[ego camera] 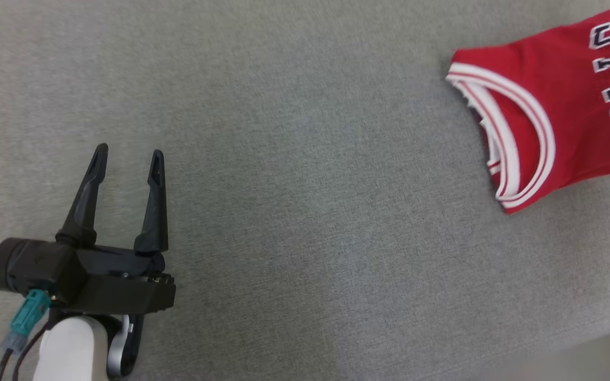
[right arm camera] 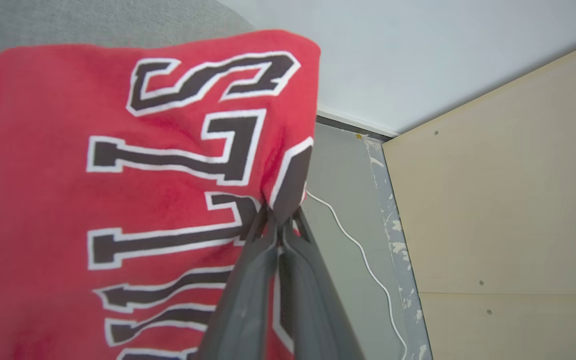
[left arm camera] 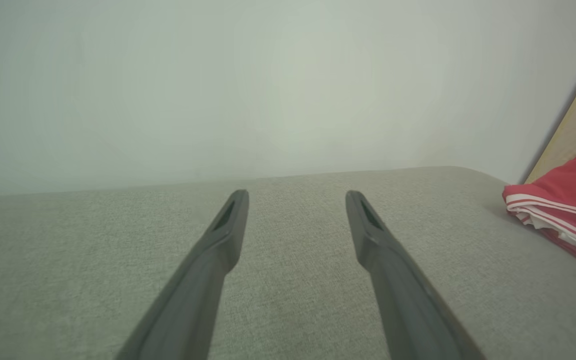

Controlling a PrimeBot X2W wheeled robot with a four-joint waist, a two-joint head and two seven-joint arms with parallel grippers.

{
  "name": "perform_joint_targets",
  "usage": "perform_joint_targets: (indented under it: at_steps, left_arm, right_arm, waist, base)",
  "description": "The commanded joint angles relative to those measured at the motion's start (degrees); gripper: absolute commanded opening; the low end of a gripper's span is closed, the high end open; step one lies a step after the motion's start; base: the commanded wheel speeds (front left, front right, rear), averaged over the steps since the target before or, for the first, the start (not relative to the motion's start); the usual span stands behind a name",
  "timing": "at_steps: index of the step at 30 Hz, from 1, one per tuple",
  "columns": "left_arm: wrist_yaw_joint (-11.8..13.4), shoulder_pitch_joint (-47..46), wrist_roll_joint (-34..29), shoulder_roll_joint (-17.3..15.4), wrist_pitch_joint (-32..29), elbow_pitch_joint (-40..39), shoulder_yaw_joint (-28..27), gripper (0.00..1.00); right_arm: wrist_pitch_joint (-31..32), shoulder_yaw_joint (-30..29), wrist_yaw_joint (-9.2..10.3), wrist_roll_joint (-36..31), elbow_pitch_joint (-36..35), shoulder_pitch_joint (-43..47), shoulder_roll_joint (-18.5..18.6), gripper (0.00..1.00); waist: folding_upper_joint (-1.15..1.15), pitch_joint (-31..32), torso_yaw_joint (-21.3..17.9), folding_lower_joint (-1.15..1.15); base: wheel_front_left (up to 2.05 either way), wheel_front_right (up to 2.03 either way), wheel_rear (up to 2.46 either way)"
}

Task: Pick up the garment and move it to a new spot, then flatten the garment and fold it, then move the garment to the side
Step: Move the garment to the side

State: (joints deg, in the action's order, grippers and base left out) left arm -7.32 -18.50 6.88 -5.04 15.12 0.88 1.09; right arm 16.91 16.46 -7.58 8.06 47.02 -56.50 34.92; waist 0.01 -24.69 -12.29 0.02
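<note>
The jaws of the right gripper (right arm camera: 279, 220) are pressed shut on a small pinch of the red jersey (right arm camera: 118, 175) at its edge, while those of the left gripper (ego camera: 129, 153) are spread wide, with nothing held, over the grey cushion (ego camera: 305, 222). The left gripper is placed at the cushion's near left, well apart from the jersey at the cushion's far right edge, so no support could be lent quickly. Judged from this, the jersey could be dragged off the cushion's right side. Its layers could be pulled askew by a one-point tug, the thin pinch could be lost, and the white cable (right arm camera: 363, 250) beyond the cushion could be snagged.
</note>
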Motion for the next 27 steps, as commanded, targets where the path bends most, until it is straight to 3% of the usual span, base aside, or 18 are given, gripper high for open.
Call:
perform_joint_targets:
  at_steps: [1, 12, 15, 16, 17, 18, 27]
  left_arm:
    - [-0.1, -0.8, -0.1, -0.5, 0.0, -0.4, 0.1, 1.0]
    - [-0.1, -1.8, 0.3, -1.7, 0.0, -1.0, 0.4, 1.0]
    - [-0.1, -1.8, 0.3, -1.8, 0.0, -1.0, 0.4, 1.0]
    - [-0.1, -1.8, 0.3, -1.8, 0.0, -0.9, 0.3, 1.0]
    - [-0.1, -1.7, 0.3, -1.7, 0.0, -0.8, 0.2, 1.0]
    - [-0.1, -1.6, 0.3, -1.7, 0.0, -0.7, 0.1, 1.0]
    - [-0.1, 0.7, 0.6, -0.7, 0.0, 0.3, -1.3, 1.0]
  right_arm:
    - [-0.9, -0.9, 0.18, -1.1, 0.1, -0.7, 0.5, 0.0]
    - [-6.9, -6.9, 0.18, -12.2, 0.3, -0.2, 1.1, 0.0]
    - [-8.3, -7.8, 0.18, -13.3, 1.7, -0.5, 0.8, 0.4]
    - [-8.6, -8.1, 0.18, -13.7, 2.1, -0.6, 0.5, 0.73]
    - [-8.6, -8.5, 0.18, -14.2, 2.7, -0.4, 0.0, 0.96]
    - [-8.8, -8.9, 0.18, -14.4, 3.1, -0.3, -0.3, 1.0]
    - [-13.4, -13.3, 0.17, -15.0, 3.5, 3.3, -4.9, 1.0]
  waist:
    - [-0.01, -1.9, -1.3, -0.02]
    - [-0.01, -3.1, 1.1, -0.02]
    - [-0.01, -3.1, 1.5, -0.02]
    - [-0.01, -3.0, 1.6, -0.02]
    - [-0.01, -2.8, 1.7, -0.02]
    - [-0.01, -2.5, 1.7, -0.02]
    - [-0.01, 2.9, 2.3, -0.02]
  base:
    - [0.0, 0.0, 0.0]
    - [0.0, 0.0, 0.0]
    - [0.0, 0.0, 0.0]
    - [0.0, 0.0, 0.0]
    - [0.0, 0.0, 0.0]
    - [0.0, 0.0, 0.0]
    - [0.0, 0.0, 0.0]
